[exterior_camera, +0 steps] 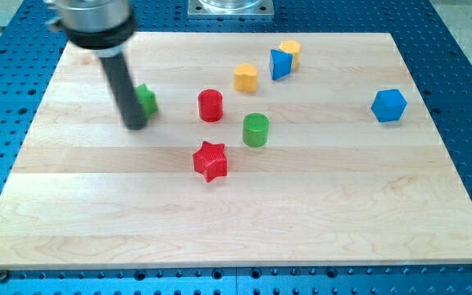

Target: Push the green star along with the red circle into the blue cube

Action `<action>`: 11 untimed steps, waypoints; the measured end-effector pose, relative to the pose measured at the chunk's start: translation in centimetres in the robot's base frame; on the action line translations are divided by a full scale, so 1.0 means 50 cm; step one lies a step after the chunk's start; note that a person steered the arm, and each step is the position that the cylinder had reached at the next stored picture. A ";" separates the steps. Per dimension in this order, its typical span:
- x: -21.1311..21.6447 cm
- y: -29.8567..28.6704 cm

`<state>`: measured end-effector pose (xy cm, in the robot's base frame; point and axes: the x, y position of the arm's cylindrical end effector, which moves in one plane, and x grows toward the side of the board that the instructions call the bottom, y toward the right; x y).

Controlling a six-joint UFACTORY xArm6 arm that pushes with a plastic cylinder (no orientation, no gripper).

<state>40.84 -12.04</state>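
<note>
My tip (136, 125) rests on the wooden board (236, 229) at the view's left, touching the left side of a green block (147, 99) that the rod partly hides; its shape cannot be made out. The red circle (211, 106) stands to the right of that green block, a short gap away. The blue cube (389, 105) sits far off at the view's right. The rod rises from the tip to the dark arm end at the view's top left.
A red star (211, 161) lies below the red circle. A green cylinder (256, 129) stands right of it. A yellow heart (246, 77), a blue block (279, 63) and a yellow block (290, 51) sit near the top middle.
</note>
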 end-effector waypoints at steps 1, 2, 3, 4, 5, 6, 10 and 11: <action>-0.015 -0.153; -0.063 -0.243; -0.073 -0.098; -0.058 0.084; -0.121 0.071; -0.112 0.150; 0.035 0.327; -0.036 0.429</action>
